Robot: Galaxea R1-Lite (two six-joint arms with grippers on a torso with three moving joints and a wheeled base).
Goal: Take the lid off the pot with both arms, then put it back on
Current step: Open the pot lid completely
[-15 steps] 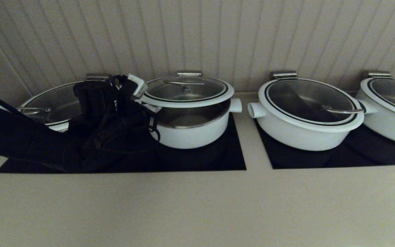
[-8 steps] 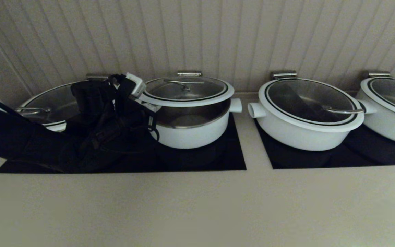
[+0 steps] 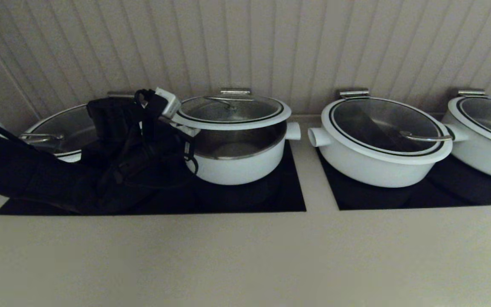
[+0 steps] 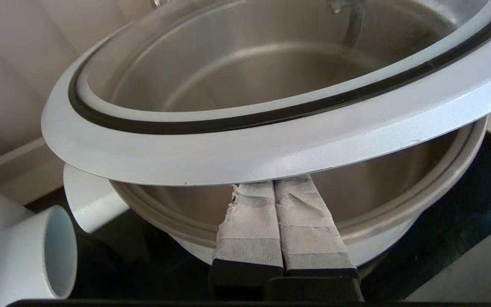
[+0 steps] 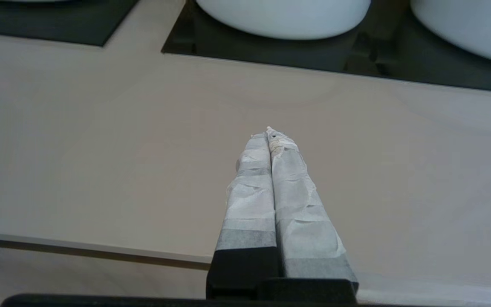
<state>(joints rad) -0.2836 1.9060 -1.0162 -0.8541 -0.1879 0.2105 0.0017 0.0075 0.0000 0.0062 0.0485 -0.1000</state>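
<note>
Near the back edge of the tabletop [image 3: 245, 256], the lid [image 3: 232, 111] hangs tilted above the pot [image 3: 239, 160], propped on the closed fingers [image 4: 279, 221] of the left gripper [image 3: 173, 113]. Glass and smooth rim probably make it heavy and slippery; the opposite rim needs a second hold. The right gripper [image 5: 271, 136], closed and empty, waits over the front edge.
</note>
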